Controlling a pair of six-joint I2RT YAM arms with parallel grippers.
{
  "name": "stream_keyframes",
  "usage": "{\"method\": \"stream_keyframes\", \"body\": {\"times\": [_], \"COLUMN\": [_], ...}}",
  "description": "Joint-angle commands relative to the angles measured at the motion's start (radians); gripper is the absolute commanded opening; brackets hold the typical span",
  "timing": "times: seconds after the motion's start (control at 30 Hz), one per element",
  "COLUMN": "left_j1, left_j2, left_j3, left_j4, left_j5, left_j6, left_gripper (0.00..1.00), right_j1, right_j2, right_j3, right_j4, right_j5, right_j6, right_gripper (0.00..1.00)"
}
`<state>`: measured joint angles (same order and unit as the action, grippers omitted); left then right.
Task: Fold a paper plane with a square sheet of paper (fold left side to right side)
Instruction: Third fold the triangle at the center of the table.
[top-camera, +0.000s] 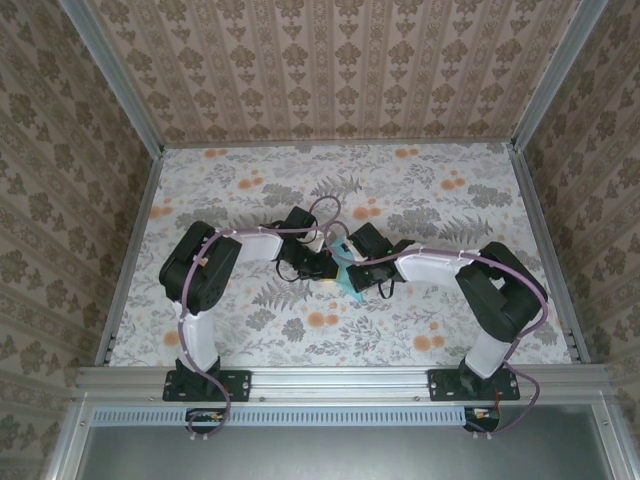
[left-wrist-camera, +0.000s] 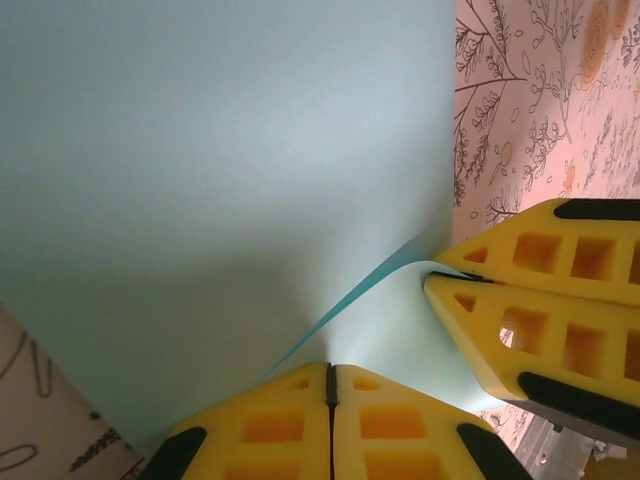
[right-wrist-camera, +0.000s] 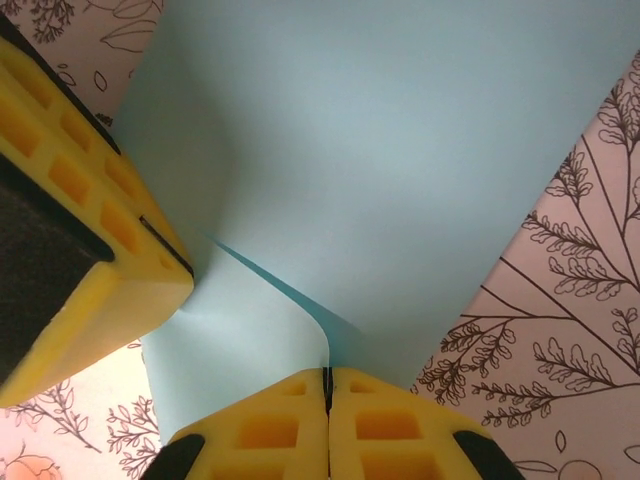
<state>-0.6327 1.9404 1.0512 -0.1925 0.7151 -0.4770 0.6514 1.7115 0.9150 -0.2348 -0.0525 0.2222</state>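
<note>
— Where the two arms meet over the middle of the floral-patterned desk (top-camera: 420, 190), what do we have?
— We have the thin, light turquoise-blue square sheet of paper (top-camera: 347, 279) between them, mostly covered by the arms when we look from above.
— And the left gripper (left-wrist-camera: 330, 372)?
— In its wrist view we see its yellow fingers pressed together, pinching the near edge of the sheet. A darker turquoise edge runs from beside its tips toward the other gripper.
— The right gripper (right-wrist-camera: 327, 375)?
— Likewise pressed together. We see a curled flap of the sheet running into the seam between its yellow fingers.
— How near are the two?
— Just beside each other, both nipped on the same lifted layer.
— And the rest of the sheet?
— It spreads away from both grippers over the desk. Whether it lies fully flat we cannot tell.
</note>
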Motion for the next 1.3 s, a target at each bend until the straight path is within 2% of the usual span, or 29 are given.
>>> {"method": "stream_keyframes", "body": {"times": [0.0, 0.17, 0.37, 0.5, 0.67, 0.93, 1.27], "left_j1": [0.003, -0.001, -0.002, -0.002, -0.002, -0.004, -0.005], "left_j2": [0.039, 0.045, 0.045, 0.042, 0.042, 0.044, 0.055], "left_j3": [-0.03, -0.027, -0.024, -0.021, -0.014, -0.008, 0.006], "left_j4": [-0.056, -0.057, -0.059, -0.064, -0.071, -0.074, -0.078], "left_j5": [-0.062, -0.062, -0.062, -0.065, -0.066, -0.065, -0.063], "left_j6": [0.011, 0.008, 0.006, 0.008, 0.008, 0.009, 0.012], "left_gripper": [0.06, 0.06, 0.06, 0.06, 0.06, 0.05, 0.05], "right_j1": [-0.029, -0.045, -0.049, -0.048, -0.017, 0.09, 0.103], "right_j2": [-0.061, -0.125, -0.208, -0.267, -0.31, -0.202, -0.085], "right_j3": [0.038, 0.047, 0.048, 0.031, -0.043, -0.023, 0.012], "right_j4": [-0.069, -0.108, -0.192, -0.209, -0.1, -0.045, -0.036], "right_j5": [-0.003, -0.008, -0.032, -0.105, -0.197, -0.137, -0.106], "right_j6": [0.038, 0.059, 0.123, 0.253, 0.487, 0.638, 0.654], "right_gripper": [0.08, 0.19, 0.21, 0.17, 0.15, 0.09, 0.08]}}
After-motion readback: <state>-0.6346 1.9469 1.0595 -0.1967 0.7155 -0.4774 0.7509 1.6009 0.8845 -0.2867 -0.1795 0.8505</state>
